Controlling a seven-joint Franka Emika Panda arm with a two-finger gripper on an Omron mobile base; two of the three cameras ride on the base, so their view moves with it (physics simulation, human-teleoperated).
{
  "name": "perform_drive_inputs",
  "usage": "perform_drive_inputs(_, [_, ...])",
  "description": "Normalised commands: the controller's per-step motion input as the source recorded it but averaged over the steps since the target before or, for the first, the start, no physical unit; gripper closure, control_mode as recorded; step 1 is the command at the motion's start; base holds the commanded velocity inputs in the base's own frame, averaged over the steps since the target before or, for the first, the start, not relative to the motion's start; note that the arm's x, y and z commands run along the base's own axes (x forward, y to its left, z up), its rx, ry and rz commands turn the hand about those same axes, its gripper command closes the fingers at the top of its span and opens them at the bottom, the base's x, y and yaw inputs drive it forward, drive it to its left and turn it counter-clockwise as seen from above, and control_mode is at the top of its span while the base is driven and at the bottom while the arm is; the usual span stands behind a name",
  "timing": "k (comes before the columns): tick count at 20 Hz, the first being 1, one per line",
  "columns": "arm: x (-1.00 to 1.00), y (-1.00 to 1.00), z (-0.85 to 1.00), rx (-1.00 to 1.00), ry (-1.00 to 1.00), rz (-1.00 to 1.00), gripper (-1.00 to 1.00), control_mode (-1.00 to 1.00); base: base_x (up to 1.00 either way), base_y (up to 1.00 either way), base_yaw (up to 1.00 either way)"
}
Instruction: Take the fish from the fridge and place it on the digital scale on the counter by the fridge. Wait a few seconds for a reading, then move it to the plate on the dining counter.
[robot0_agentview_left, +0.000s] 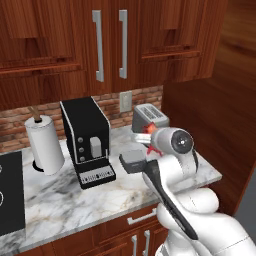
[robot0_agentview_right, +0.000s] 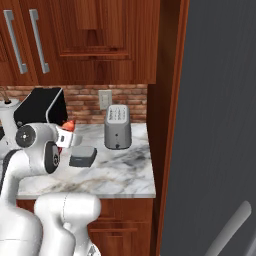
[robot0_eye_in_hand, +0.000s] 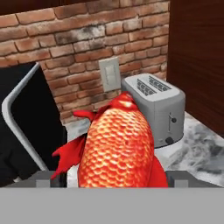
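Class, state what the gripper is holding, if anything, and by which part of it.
The gripper holds the fish, clamped across its body; the tail points away from the hand.

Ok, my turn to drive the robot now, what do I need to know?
Gripper: wide jaws closed around the fish, held in the air.
Digital scale: on the marble counter between the coffee machine and toaster, nothing on it yet.
Done: fish is out of the fridge.
Left: set fish on the scale, wait, then carry it to the plate.
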Motion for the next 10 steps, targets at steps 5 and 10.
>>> perform_drive_inputs(5, [-0.91,-0.04,1.00,0.12,0.14,0.00,1.00,-1.00,0.00,0.00,0.00])
perform_drive_inputs(10, [-0.86,-0.02,0.79,0.08,0.28,0.00,1.00,-1.00,0.00,0.00,0.00])
